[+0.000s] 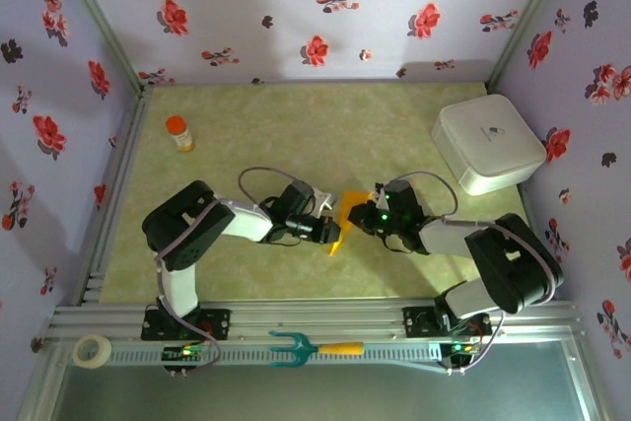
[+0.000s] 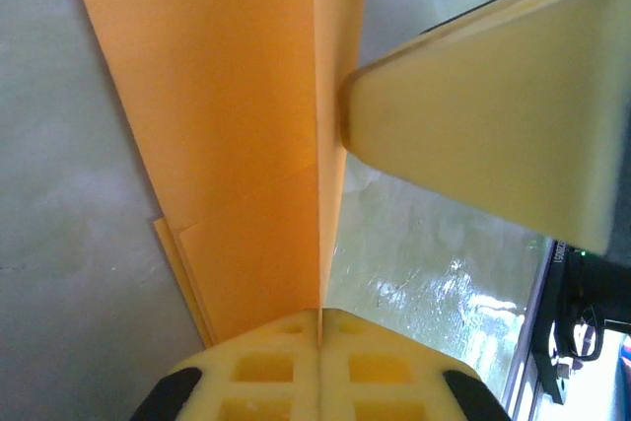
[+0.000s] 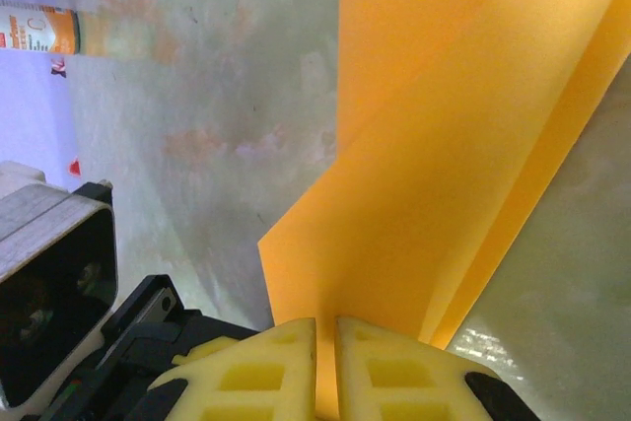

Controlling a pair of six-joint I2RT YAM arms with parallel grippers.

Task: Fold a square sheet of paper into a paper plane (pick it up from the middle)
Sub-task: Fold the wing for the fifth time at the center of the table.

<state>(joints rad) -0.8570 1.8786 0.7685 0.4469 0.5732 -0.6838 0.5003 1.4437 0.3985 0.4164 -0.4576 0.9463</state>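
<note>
The orange-yellow sheet of paper is folded into long layered flaps and sits between both grippers at the middle of the table. In the left wrist view the paper runs upward with a sharp centre crease, and my left gripper is shut on that crease. One finger of the right gripper presses against the paper's edge from the right. In the right wrist view the paper fans out as several layers, and my right gripper is partly open around its lower part. From above, the left gripper and right gripper face each other.
An orange-capped bottle stands at the back left. A white box sits at the back right. An orange-handled teal fork and a tape roll lie on the near rail. Floral walls enclose the green mat.
</note>
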